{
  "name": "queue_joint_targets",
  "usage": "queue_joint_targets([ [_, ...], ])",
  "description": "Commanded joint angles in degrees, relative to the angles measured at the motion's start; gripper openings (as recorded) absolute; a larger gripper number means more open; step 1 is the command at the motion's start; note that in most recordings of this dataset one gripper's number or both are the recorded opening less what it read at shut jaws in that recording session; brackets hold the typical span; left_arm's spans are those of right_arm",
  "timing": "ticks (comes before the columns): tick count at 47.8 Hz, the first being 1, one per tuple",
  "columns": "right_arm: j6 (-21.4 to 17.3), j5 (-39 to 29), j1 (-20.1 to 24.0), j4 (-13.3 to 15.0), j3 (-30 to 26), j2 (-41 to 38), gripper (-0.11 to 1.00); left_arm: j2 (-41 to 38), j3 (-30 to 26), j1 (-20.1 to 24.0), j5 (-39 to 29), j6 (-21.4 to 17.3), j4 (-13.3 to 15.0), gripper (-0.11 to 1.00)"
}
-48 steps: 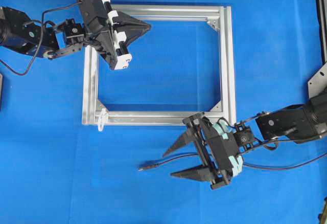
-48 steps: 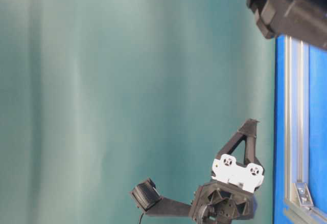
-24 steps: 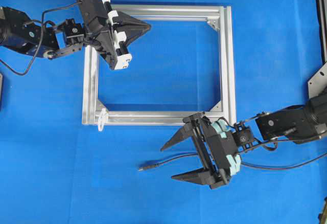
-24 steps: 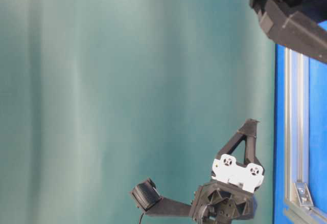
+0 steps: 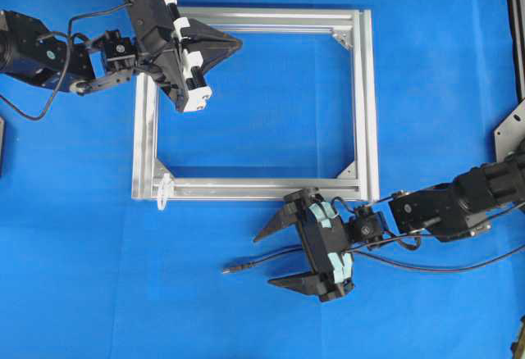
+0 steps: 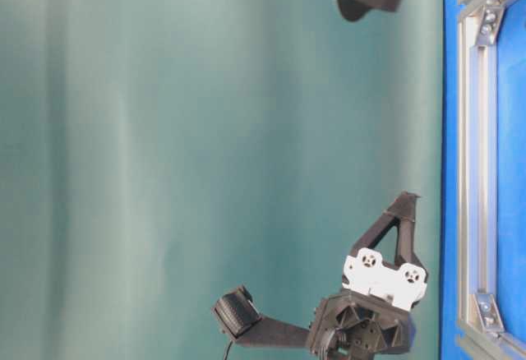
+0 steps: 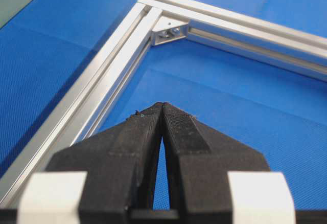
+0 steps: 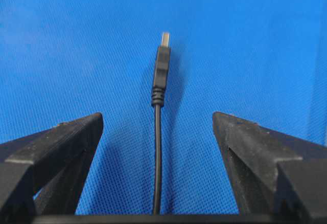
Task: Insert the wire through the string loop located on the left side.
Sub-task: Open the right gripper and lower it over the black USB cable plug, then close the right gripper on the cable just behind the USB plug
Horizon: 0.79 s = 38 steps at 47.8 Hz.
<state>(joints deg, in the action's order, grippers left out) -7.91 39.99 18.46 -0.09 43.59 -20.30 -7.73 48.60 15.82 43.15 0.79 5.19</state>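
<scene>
- You are working over a blue surface (image 5: pixel 271 88) with a fine woven, dimpled texture; the table-level view shows a plain teal-green backdrop (image 6: pixel 205 154) behind it.
- A rectangular frame (image 5: pixel 365 105) of silver aluminium extrusion lies flat on the surface, its grooved bars joined by small angled corner brackets (image 7: pixel 168 29).
- The string loop (image 5: pixel 164 191) is a tiny whitish, translucent piece at the frame's lower-left corner in the overhead view, hanging just past the outer edge of the bottom bar.
- The wire (image 5: pixel 262 259) is a thin black cable lying on the surface below the frame's bottom bar, well apart from the loop. It ends in a small dark moulded plug (image 8: pixel 161 70) with ridged strain relief and a pale metallic tip.
- Your left end effector (image 7: pixel 162 112) is closed on nothing: its two black wedge-shaped fingers, with finely ribbed inner faces, meet at the tips above the frame's upper-left area.
- Your right end effector (image 5: pixel 271 256) stands wide open, its tapered black fingers (image 8: pixel 66 142) on either side of the wire, with the plug lying ahead of the tips and not gripped.
</scene>
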Motion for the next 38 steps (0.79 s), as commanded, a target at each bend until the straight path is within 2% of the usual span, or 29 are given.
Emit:
queue_joint_targets([
  [1,0.00,0.35,0.18,-0.26,-0.79,0.70,0.93,1.67,-0.35,-0.18,0.26,0.09,-0.26,0.00],
  [14,0.00,0.35,0.26,-0.26,-0.79,0.53,0.90,1.67,-0.35,-0.18,0.18,0.18,-0.26,0.00],
  [20,0.35,0.44,0.26,-0.26,-0.79,0.44,0.83,1.67,-0.35,-0.26,0.18,0.18,-0.26,0.00],
  [23,0.53,0.44,0.18,-0.18,-0.79,0.53,0.70,1.67,-0.26,-0.26,0.18,0.18,-0.26,0.00],
  [29,0.97,0.18,0.09,-0.26,-0.79,0.53,0.30,1.67,-0.35,-0.26,0.18,0.18,-0.18,0.00],
  [32,0.97,0.35,0.09,-0.18,-0.79,0.53,0.15,1.76,-0.26,-0.26,0.18,0.18,-0.26,0.00],
  [35,1.05,0.44,0.09,-0.18,-0.79,0.53,0.04,1.67,-0.35,-0.26,0.09,0.18,-0.18,0.00],
  [38,1.05,0.44,0.09,-0.18,-0.79,0.53,0.00,1.67,-0.35,-0.35,0.18,0.18,-0.18,0.00],
])
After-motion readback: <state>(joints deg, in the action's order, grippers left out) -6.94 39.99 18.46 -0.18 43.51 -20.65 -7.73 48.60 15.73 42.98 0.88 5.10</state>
